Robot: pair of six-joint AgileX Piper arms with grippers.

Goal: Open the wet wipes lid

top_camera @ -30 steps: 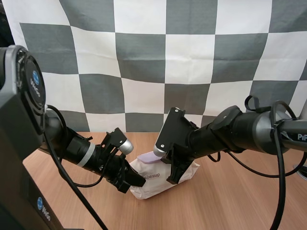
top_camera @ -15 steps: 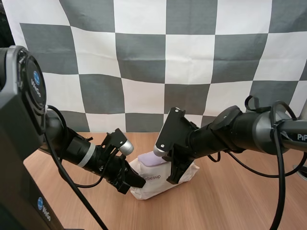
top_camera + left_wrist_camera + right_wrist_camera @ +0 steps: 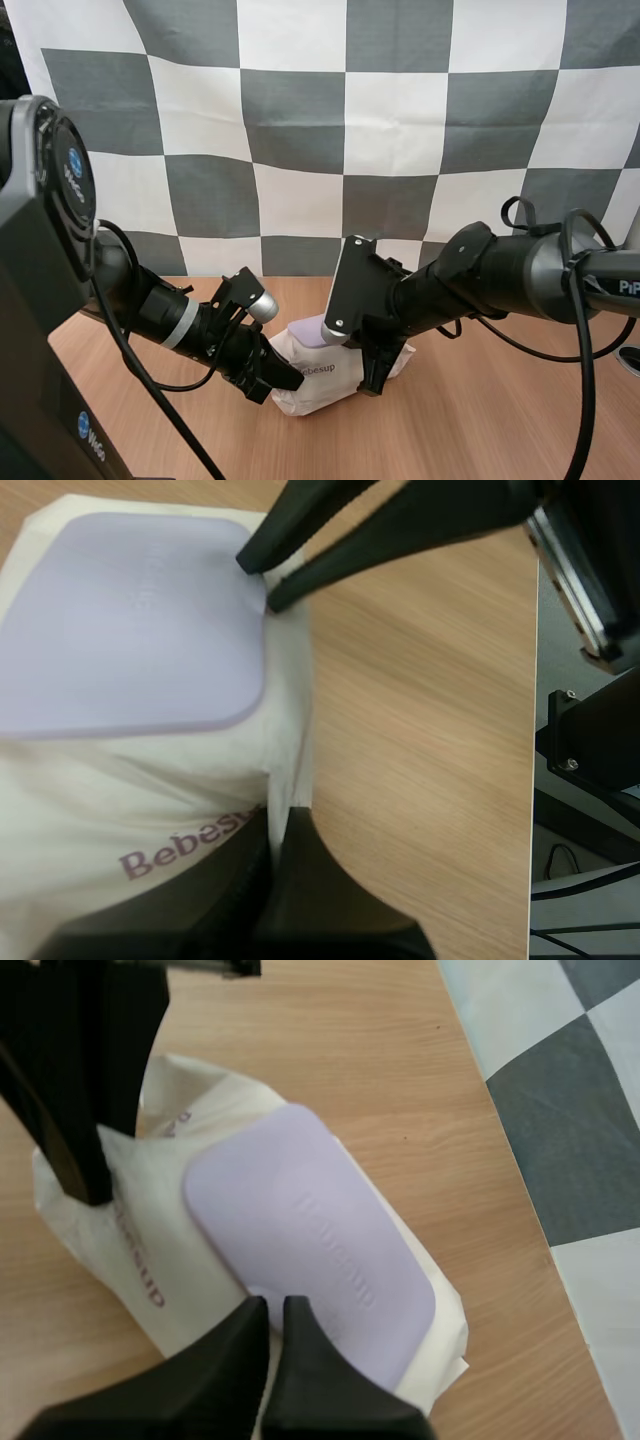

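In the lower centre of the high view, the wet wipes pack (image 3: pixel 312 393) lies on the bench (image 3: pixel 490 420), the left end effector (image 3: pixel 278 825) pinching its side seam and the right end effector (image 3: pixel 272 1310) slightly open at the edge of the lilac lid (image 3: pixel 320 1250).

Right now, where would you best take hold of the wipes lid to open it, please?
Probably the thin corner rim of the lid, from the side opposite the left gripper pinching the pack: it lies flat, so only the edge offers purchase.

The right arm (image 3: pixel 500 270) hides most of the purple lid (image 3: pixel 305 329). The left pincer (image 3: pixel 285 379) covers the start of the name on the wipes pack (image 3: pixel 325 392).
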